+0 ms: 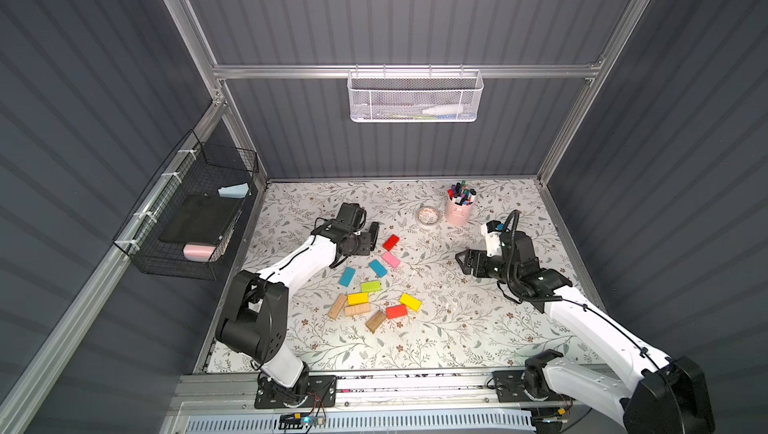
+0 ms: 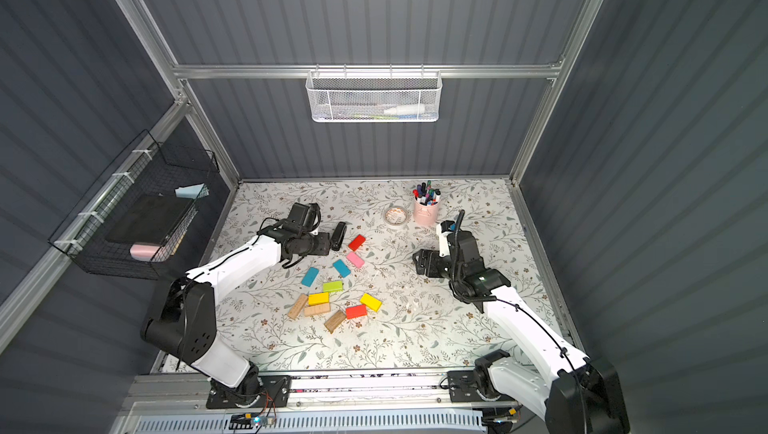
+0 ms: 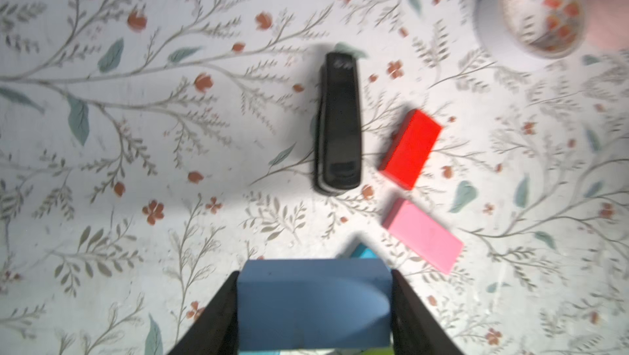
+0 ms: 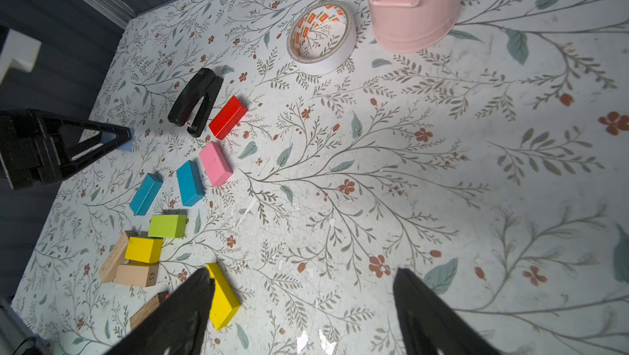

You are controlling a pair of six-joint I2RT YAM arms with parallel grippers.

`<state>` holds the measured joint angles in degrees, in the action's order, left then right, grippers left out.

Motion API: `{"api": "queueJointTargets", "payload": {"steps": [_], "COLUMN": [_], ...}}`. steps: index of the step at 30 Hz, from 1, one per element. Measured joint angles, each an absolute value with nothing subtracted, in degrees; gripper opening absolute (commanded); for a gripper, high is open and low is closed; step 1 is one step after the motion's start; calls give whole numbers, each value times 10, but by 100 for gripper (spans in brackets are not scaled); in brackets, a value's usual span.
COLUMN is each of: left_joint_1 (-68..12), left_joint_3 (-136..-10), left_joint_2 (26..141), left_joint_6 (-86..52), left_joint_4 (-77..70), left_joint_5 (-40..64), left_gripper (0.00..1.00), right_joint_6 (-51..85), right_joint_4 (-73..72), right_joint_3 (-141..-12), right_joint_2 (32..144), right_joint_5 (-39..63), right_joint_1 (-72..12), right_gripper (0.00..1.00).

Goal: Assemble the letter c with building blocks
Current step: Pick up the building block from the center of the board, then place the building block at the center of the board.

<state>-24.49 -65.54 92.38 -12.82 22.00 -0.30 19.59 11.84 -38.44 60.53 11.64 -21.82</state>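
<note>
- Left claw (image 3: 313, 276): clenched on a slate-blue block (image 3: 313, 305), its fingers on the block's two ends. This grip leaves the broad face free to be laid flat. Cannot tell whether the block is clear of the table (image 1: 457, 328).
- Black stapler (image 1: 374, 233): just ahead of that claw and close beside the far red block (image 1: 391, 242). Not a task part. Judged an obstacle at that end of the layout.
- The other blocks lie flat mid-table in a loose curve: pink block (image 1: 391, 260), two teal blocks (image 1: 378, 268), lime block (image 1: 370, 286), yellow block (image 1: 358, 298), three plain wood blocks (image 1: 357, 309), near red block (image 1: 396, 311), second yellow block (image 1: 410, 302). They sit skewed with gaps between them. The C looks roughed in, not finished.
- Open room: bare table right of the curve and toward the front edge.
- Right claw (image 4: 303, 285): released and empty, hovering over that bare patch, so it is out of the left arm's way.
- Tape roll (image 1: 429, 216) and pink pen cup (image 1: 459, 211): near the back edge, well apart from the blocks.
</note>
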Motion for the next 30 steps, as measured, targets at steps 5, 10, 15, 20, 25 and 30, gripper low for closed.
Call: {"api": "queueJointTargets", "payload": {"steps": [5, 10, 15, 20, 25, 30], "left_joint_1": [-258, -297, -365, -408, -423, -424], "left_joint_3": [-695, -762, -832, -904, -981, -1068], "left_joint_2": [937, 999, 1082, 1160, 1229, 1303], "left_joint_6": [-53, 39, 152, 245, 321, 382], "left_joint_4": [203, 183, 174, 187, 217, 258], "left_joint_5": [74, 117, 149, 180, 198, 200], "left_gripper": [52, 48, 48, 46, 46, 46], "right_joint_6": [206, 221, 232, 243, 241, 239], "right_joint_4": [119, 122, 135, 139, 156, 161], "right_joint_3": [-370, -363, -362, -354, -350, -348], "right_joint_2": [596, 606, 621, 641, 685, 695], "right_joint_5": [192, 262, 306, 361, 423, 456], "right_joint_1": [-164, -102, -65, -7, 59, 87], "right_gripper": [77, 74, 71, 65, 61, 62]}}
